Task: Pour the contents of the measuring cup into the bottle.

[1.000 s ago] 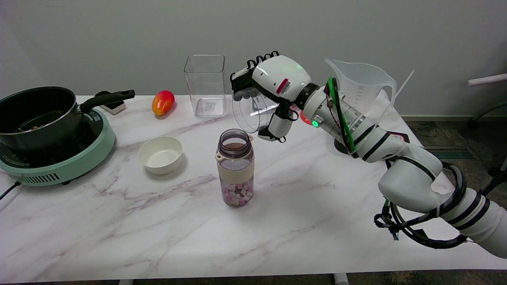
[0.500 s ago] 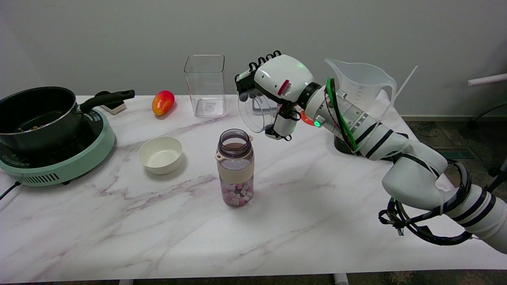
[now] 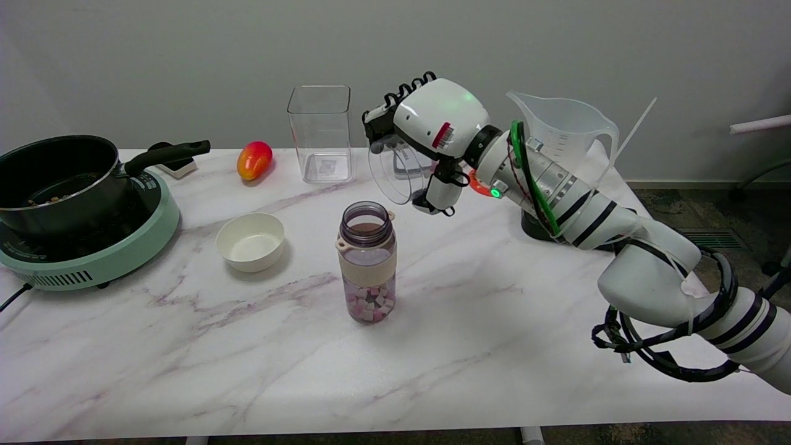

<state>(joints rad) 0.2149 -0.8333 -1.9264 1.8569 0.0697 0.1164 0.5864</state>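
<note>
The measuring cup (image 3: pixel 395 173), a small clear one, is in my right hand (image 3: pixel 432 133), tipped on its side with its open mouth facing left and down, raised off the surface (image 3: pixel 494 321) and a little up and to the right of the bottle (image 3: pixel 368 262). My fingers (image 3: pixel 386 120) curl over the cup's top and my thumb (image 3: pixel 437 191) hangs down beside it, so the cup is gripped between them. I cannot tell if anything is left inside it. The bottle stands upright and open near the middle of the surface, its lower part filled with pink and white cubes, a pale band around its waist.

My arm (image 3: pixel 618 247) reaches in from the lower right, bent at the elbow, the wrist rolled so the back of the hand faces up; a green light glows at the wrist. There is a red-and-white sticker on the hand, too small to read.

Left of the bottle sits a white bowl (image 3: pixel 250 241). Behind are a clear square container (image 3: pixel 320 133) with an unreadable label at its bottom, a mango (image 3: pixel 254 159), and a large clear jug (image 3: pixel 565 139) with faint graduation marks. At far left a black pot (image 3: pixel 59 179) rests on a green cooker (image 3: pixel 93 247).
</note>
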